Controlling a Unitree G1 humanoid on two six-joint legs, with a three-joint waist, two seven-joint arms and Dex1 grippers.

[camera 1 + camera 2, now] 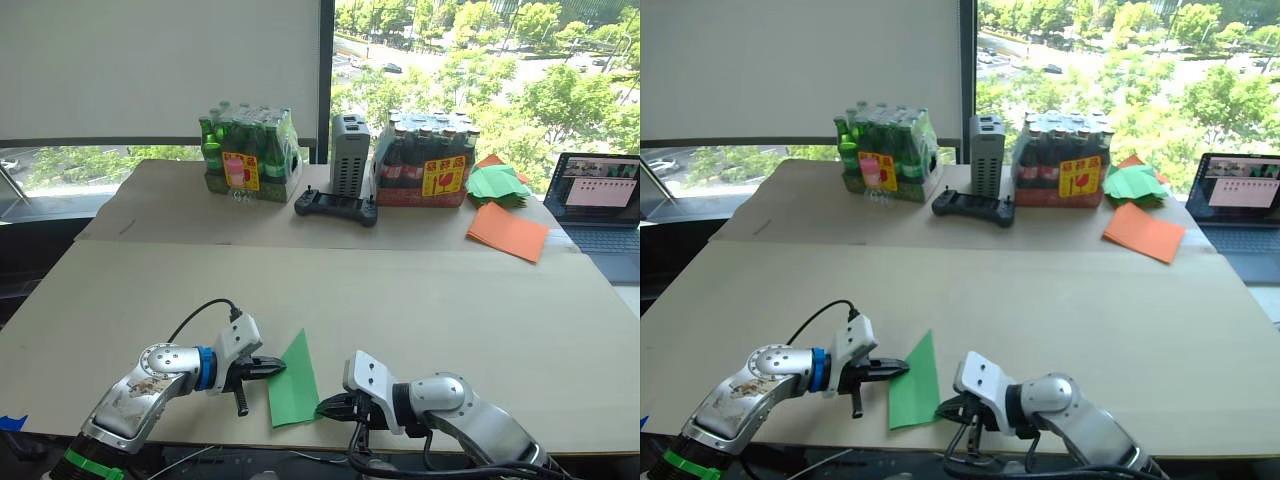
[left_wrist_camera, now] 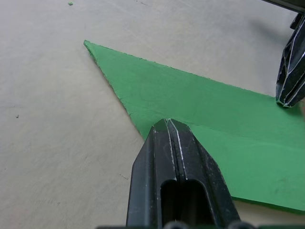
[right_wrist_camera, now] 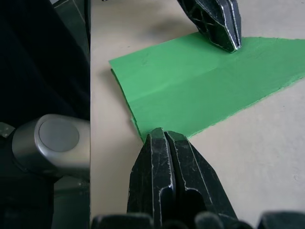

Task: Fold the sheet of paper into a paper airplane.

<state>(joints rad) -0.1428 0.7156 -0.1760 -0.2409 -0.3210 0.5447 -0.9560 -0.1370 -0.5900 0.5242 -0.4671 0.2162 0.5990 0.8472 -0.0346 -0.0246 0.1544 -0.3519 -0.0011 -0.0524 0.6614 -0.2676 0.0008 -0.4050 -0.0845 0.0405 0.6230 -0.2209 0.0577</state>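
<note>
The green sheet of paper (image 1: 293, 385) lies flat near the table's front edge, folded into a narrow wedge like a paper airplane, its pointed nose (image 2: 88, 44) aimed away from me. My left gripper (image 1: 275, 368) is shut, with its tip resting on the wedge's left edge (image 2: 167, 126). My right gripper (image 1: 325, 407) is also shut, and its tip touches the wedge's near right corner (image 3: 162, 136). In the right wrist view, the left gripper's fingertips (image 3: 219, 24) press on the far side of the paper (image 3: 200, 81).
At the back stand a pack of green bottles (image 1: 250, 155), a grey box (image 1: 350, 155), a black controller (image 1: 336, 207) and a pack of dark bottles (image 1: 425, 160). A heap of green sheets (image 1: 497, 185), an orange sheet (image 1: 508, 232) and a laptop (image 1: 600, 195) lie far right.
</note>
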